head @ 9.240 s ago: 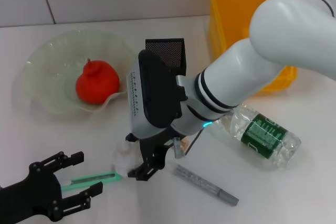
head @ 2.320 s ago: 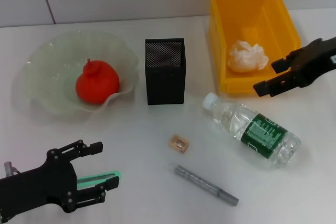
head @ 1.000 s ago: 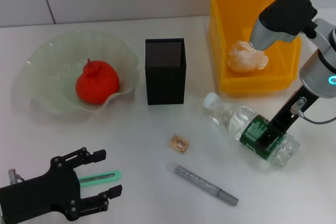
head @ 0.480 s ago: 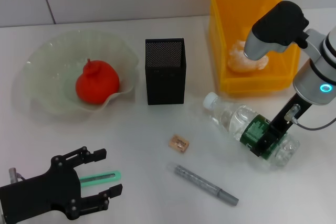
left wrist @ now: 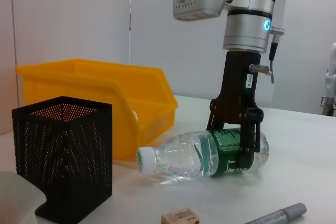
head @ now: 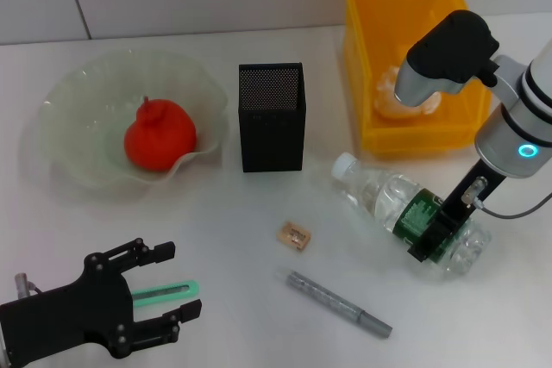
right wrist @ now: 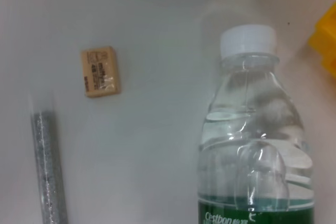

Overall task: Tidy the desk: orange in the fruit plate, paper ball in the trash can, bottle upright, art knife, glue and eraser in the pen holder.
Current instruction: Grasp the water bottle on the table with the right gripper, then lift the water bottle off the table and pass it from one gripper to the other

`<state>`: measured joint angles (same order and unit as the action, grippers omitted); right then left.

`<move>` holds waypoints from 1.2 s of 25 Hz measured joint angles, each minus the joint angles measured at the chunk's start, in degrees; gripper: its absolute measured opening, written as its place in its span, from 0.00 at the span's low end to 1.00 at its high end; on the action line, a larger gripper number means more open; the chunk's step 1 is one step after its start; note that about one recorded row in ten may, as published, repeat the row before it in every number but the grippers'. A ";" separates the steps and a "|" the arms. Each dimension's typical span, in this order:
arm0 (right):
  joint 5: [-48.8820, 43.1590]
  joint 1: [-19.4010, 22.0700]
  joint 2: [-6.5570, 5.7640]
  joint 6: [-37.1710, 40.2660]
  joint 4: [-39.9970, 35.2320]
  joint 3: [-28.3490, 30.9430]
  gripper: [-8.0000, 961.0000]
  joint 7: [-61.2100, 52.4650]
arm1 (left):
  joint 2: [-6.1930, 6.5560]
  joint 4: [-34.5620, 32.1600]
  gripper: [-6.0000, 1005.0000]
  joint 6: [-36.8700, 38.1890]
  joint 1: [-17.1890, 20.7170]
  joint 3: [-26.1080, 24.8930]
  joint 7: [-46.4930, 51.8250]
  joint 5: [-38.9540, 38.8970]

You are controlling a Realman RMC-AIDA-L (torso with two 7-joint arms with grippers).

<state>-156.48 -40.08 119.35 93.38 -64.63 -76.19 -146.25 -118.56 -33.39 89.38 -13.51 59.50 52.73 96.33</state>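
One bottle (head: 412, 220) lies on its side on the tabletop near the trash can (head: 414, 58), my right end effector (left wrist: 234, 145) straddling its green label, apparently closed on it; looks light, crushable, slick, so I'd squeeze gently there.

The head view looks down over the whole desk. The left wrist view looks low and level toward the right gripper (left wrist: 234, 142). The right wrist view looks straight down, very near the bottle (right wrist: 255, 140) below it. All three share the bottle and the eraser (right wrist: 100, 71).
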 joint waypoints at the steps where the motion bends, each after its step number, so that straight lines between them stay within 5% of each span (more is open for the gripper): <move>1: 0.03 0.00 0.00 -0.12 0.15 -0.18 0.86 0.00 | 0.00 0.00 0.75 0.00 -0.01 0.00 0.00 -0.03; 30: 4.13 2.38 -0.11 0.04 -2.03 0.36 0.80 4.10 | 0.09 1.24 0.74 0.43 0.16 -0.49 -1.49 -0.18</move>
<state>-152.35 -37.70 119.24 93.41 -66.66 -75.83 -142.15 -118.47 -32.15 89.81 -13.36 59.00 51.24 96.15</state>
